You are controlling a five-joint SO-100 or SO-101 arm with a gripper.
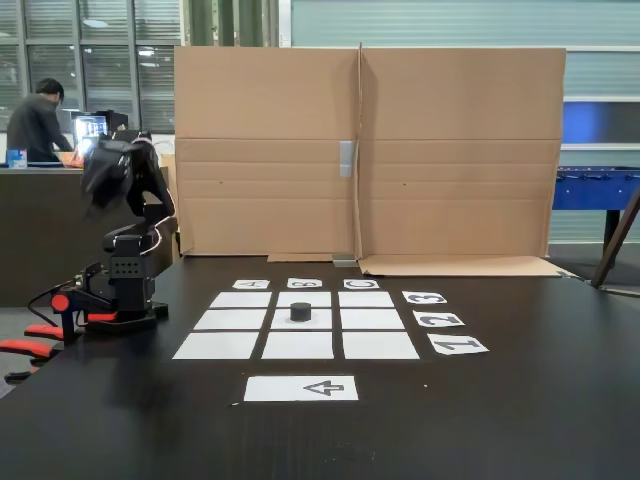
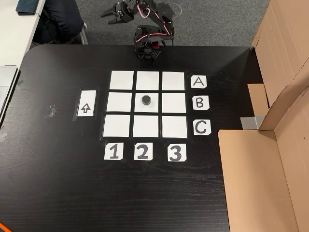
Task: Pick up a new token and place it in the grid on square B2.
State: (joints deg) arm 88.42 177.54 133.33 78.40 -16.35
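The token [image 1: 300, 311] [image 2: 147, 100], a short black puck, stands upright on square B2 [image 1: 322, 320] [image 2: 154, 107], the centre cell of the grid [image 1: 215, 345] [image 2: 121, 79] of nine white sheets. My arm is folded back over its base, off the grid beside row A. In a fixed view from the front the gripper [image 1: 100, 192] is a blurred dark shape held high at the left. From above, the gripper [image 2: 110, 14] points left along the table's far edge, just past it. It holds nothing I can see, and its jaws are partly open.
A white arrow sheet [image 1: 300, 388] [image 2: 86, 103] lies outside the grid. Label cards A, B, C [image 2: 200, 102] and 1, 2, 3 [image 2: 142, 152] line two sides. A cardboard screen [image 1: 360, 150] [image 2: 270, 145] stands along one table edge. A person [image 1: 35, 125] sits behind the arm.
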